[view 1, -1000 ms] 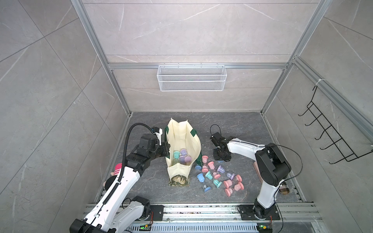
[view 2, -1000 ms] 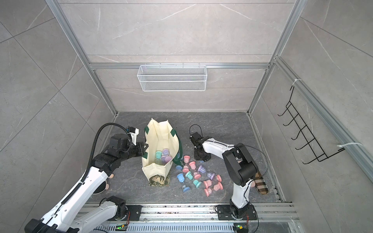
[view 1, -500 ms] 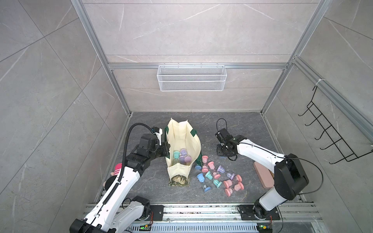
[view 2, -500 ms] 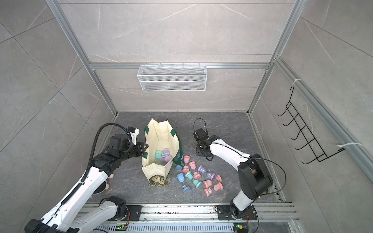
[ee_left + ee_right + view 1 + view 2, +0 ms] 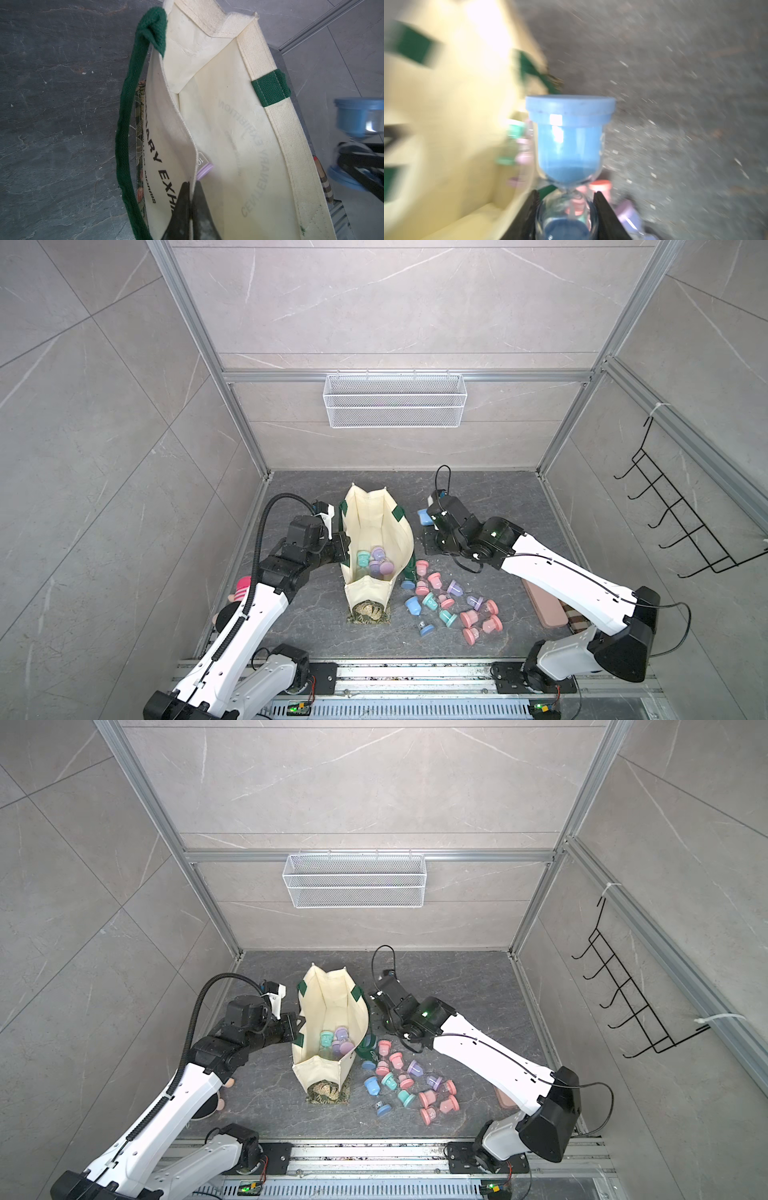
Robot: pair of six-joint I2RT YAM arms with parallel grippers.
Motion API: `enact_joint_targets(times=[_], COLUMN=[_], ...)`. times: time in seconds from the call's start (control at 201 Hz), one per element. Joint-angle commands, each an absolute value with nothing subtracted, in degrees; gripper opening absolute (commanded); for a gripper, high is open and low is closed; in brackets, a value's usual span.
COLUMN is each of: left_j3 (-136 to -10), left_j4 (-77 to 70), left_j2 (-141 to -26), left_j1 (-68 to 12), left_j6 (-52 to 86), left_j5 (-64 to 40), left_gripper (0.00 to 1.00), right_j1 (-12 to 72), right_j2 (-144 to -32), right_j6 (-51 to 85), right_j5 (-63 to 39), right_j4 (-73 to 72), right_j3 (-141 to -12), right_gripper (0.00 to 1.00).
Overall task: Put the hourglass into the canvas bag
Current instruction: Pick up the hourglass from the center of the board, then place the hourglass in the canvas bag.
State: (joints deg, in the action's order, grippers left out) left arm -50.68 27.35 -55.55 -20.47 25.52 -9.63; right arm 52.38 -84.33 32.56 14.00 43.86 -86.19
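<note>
The cream canvas bag point(image 5: 376, 522) point(image 5: 332, 1002) with dark green straps stands open in the middle of the floor. My left gripper point(image 5: 343, 545) point(image 5: 192, 184) is shut on the rim of its left wall. My right gripper point(image 5: 432, 519) point(image 5: 565, 194) is shut on a blue hourglass point(image 5: 424, 516) point(image 5: 570, 135), gripping the glass just below its narrow waist. It holds the hourglass raised off the floor, just right of the bag point(image 5: 436, 104). That hourglass point(image 5: 357, 118) also shows in the left wrist view beyond the bag's far wall point(image 5: 218, 116). Several hourglasses point(image 5: 374, 562) lie inside the bag.
Several pink, purple, teal and blue hourglasses point(image 5: 449, 601) are scattered on the floor right of the bag. A flat pink case point(image 5: 544, 605) lies under the right arm. A leaf pattern shows low on the bag's front. A wire basket point(image 5: 395, 400) and a hook rack point(image 5: 681, 522) hang on the walls.
My right arm has risen and swung left toward the bag with the blue hourglass in its jaws. The left arm and the bag have not moved.
</note>
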Motion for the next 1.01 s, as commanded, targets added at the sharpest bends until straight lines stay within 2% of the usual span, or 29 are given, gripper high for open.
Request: enact_joint_targets(times=[0.0, 0.224, 1.005], left_j3=[-50.98, -50.79, -50.66], left_j4=[27.51, 27.42, 27.42], left_j2=[-56.14, -55.89, -55.1], left_j1=[-20.15, -20.17, -20.13], left_j6=[24.76, 24.84, 24.85], left_j5=[-10.56, -10.3, -10.58], left_gripper=[0.0, 0.0, 0.0], right_j1=[57.11, 62.2, 60.11], right_j2=[-87.53, -94.32, -112.79], right_j6=[33.47, 35.07, 45.12], right_j5=[16.12, 15.68, 11.46], right_j4=[43.51, 41.4, 49.24], right_j3=[-91.81, -98.69, -106.98], right_gripper=[0.0, 0.0, 0.0])
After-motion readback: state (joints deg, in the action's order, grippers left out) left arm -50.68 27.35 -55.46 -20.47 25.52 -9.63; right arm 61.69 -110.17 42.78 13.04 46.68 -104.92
